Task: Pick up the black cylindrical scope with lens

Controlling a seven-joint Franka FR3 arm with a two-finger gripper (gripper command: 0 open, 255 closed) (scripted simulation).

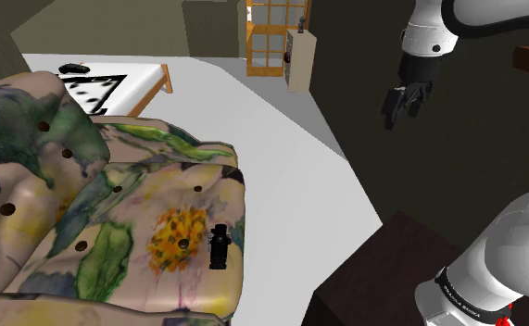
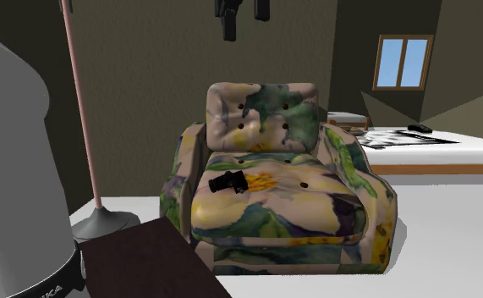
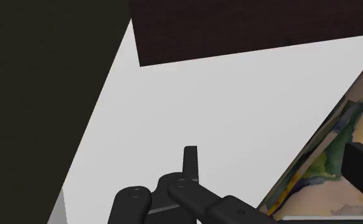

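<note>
I am judging the scope point(image 1: 218, 246), lying on the floral armchair point(image 1: 132, 199) seat, as rigid, light and slick, best taken across mid-barrel. The gripper point(image 1: 396, 111) is hanging well apart from it; its fingers are spread.

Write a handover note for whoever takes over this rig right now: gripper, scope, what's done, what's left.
Gripper: up in the air, well off to the shoulder view's right of the armchair, not holding the scope.
Black scope: lying on its side on the floral armchair, on the seat cushion, toward the second exterior view's left side of the seat.
Done: nothing yet; the scope is not grasped.
Left: bring the gripper over the seat, come down on the scope, close on it and lift.
</note>
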